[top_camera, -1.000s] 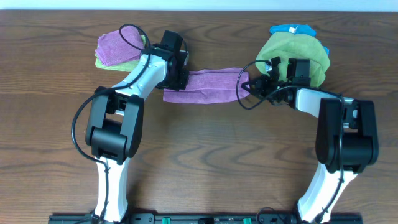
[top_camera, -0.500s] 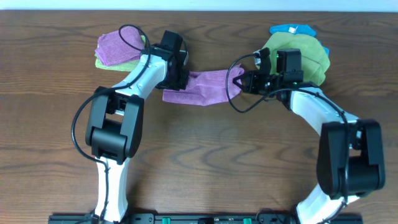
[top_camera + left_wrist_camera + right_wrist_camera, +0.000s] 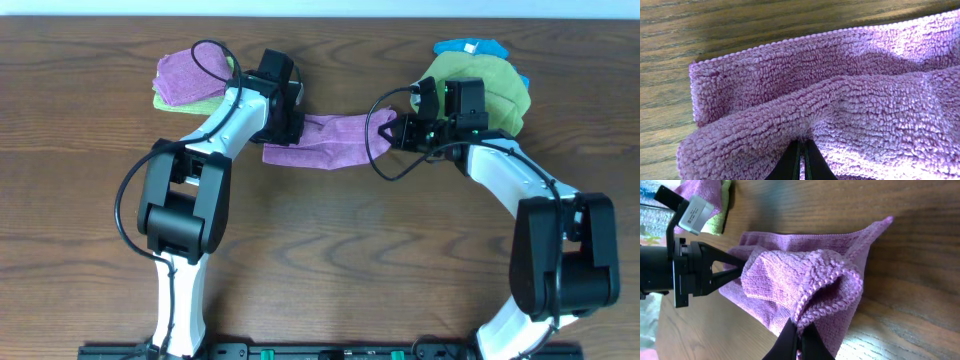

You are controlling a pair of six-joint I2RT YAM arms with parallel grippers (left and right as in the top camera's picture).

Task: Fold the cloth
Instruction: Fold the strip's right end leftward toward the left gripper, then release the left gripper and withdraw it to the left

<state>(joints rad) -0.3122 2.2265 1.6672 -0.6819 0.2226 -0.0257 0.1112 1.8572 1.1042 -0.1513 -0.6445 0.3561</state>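
A purple cloth (image 3: 330, 140) lies stretched between my two grippers at the middle back of the wooden table. My left gripper (image 3: 290, 128) is shut and presses down on its left end, and the left wrist view shows the closed fingertips resting on the terry pile (image 3: 840, 95). My right gripper (image 3: 397, 132) is shut on the right end, lifted and carried over the lower layer. The right wrist view shows the cloth's hemmed edge (image 3: 830, 287) pinched in the fingertips (image 3: 799, 335), with the left gripper (image 3: 715, 275) beyond.
A folded purple cloth on a green one (image 3: 190, 80) lies at the back left. A pile of green and blue cloths (image 3: 480, 75) lies at the back right, behind the right arm.
My right gripper has moved left and slightly back with the cloth's right end, shortening the cloth's spread. The left gripper has stayed put.
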